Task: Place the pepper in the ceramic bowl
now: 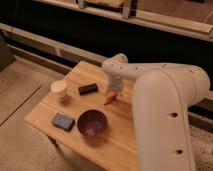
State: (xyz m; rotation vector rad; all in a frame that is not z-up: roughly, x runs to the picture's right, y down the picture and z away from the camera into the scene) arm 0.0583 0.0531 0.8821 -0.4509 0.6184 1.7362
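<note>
I have the tool (114,90) at the far right part of the worktop (124,137), pointing straight down from the white arm (162,105), which bends in from the right. Its jaws are spread, with nothing pinched between them. The pepper (109,99) lies on the wood right under the tool's tip, sticking out toward the near-left. Its upper end seems to meet the tool, and I cannot tell whether the two touch or the tool only hangs above it. The pepper lies slanted, its tapered end pointing toward the ceramic bowl (81,120).

That bowl sits nearer to me and a little left of the pepper, apart from it, with bare wood between them. I see nothing inside it. A dark block (88,89) lies just left of the tool. A pale cup (59,91) stands farther left, and a blue-grey sponge (62,121) lies flat beside the bowl's left side.
</note>
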